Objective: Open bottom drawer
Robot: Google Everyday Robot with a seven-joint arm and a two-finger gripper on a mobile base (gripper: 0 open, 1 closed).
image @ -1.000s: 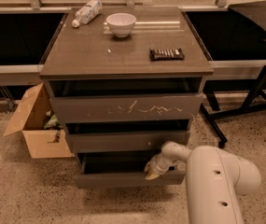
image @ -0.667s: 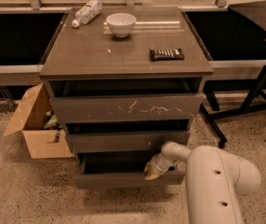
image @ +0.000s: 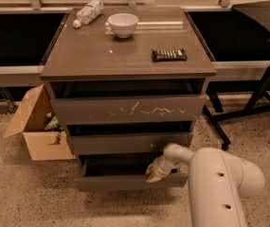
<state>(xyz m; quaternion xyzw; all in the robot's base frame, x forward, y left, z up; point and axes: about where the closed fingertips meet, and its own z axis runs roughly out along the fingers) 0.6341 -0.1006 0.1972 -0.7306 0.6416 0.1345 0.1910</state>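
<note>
The bottom drawer (image: 120, 182) is the lowest in the cabinet (image: 125, 60). It stands partly out toward 6 o'clock, with its long axis running 9 to 3 o'clock. The gripper (image: 155, 172) is at the top edge of the drawer front, toward 3 o'clock; how wide it stands cannot be told. The drawer's inside is dark, its contents unreadable. At 9 o'clock, an open cardboard box (image: 40, 145) holds indistinct clutter.

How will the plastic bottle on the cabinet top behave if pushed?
The plastic bottle lies on its side, so it would probably roll. It sits near the back-left corner of the cabinet top, so it might fall off. The hand is far below, at the bottom drawer.
</note>
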